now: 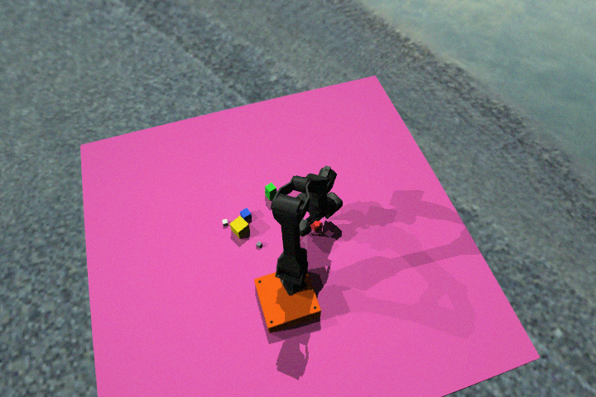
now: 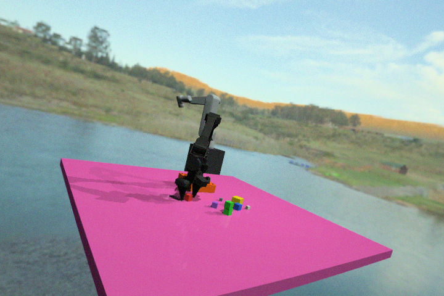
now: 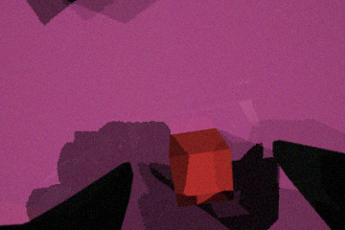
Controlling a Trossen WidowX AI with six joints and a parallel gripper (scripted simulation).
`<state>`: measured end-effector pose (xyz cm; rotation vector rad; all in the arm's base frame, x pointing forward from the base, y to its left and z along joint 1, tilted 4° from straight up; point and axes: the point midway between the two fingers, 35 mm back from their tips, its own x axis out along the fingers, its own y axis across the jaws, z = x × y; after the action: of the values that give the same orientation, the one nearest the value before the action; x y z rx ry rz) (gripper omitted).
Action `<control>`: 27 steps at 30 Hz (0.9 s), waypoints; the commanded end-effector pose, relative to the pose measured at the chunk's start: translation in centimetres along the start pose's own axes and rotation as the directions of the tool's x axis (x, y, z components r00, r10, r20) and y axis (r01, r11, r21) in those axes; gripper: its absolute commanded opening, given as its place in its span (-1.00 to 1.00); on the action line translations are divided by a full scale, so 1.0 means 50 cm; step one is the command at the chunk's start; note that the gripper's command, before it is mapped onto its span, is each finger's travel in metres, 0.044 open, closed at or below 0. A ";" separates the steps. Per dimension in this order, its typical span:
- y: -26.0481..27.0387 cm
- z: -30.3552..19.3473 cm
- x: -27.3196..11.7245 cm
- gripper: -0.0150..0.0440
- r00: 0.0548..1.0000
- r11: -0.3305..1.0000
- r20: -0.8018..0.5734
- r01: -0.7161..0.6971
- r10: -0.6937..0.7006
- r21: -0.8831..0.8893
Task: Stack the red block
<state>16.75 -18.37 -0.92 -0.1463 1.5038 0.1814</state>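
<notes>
The black metal gripper [image 1: 318, 228] [image 2: 188, 198] [image 3: 200, 158], spread wide (empty), straddles the small red cubic block [image 1: 316, 226] [image 2: 188, 197] [image 3: 208, 172], presumably to grasp it.

On the flat pink tabletop [image 1: 176, 289] [image 2: 229, 244] [image 3: 180, 62] before me rest a red cube [image 1: 316, 226] [image 2: 188, 197] [image 3: 206, 170], a green two-block tower [image 1: 270, 190] [image 2: 228, 208] and a yellow block [image 1: 239, 226] [image 2: 237, 200].

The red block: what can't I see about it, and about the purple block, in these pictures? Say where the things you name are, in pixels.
- Red block [image 1: 316, 226] [image 2: 188, 197] [image 3: 209, 172], wrist view: its underside is hidden, facing away from the camera.
- Purple block [image 2: 214, 205], top view: not visible, likely behind the arm.
- Purple block, exterior view: too small to tell any marks.
</notes>
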 end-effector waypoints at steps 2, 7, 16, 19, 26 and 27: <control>0.004 0.000 0.003 1.00 1.000 1.000 0.003 -0.007 0.007 0.006; 0.004 0.000 0.003 1.00 1.000 1.000 0.003 -0.007 0.007 0.006; 0.004 0.000 0.001 0.29 1.000 1.000 0.003 -0.007 0.007 0.006; 0.004 0.000 0.001 0.02 1.000 1.000 0.003 -0.007 0.007 0.006; 0.004 0.000 0.001 -0.14 1.000 1.000 0.003 -0.007 0.007 0.006; 0.004 0.000 0.001 -0.16 1.000 1.000 0.003 -0.007 0.007 0.006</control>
<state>16.71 -18.31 -0.94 -0.1457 1.5038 0.1818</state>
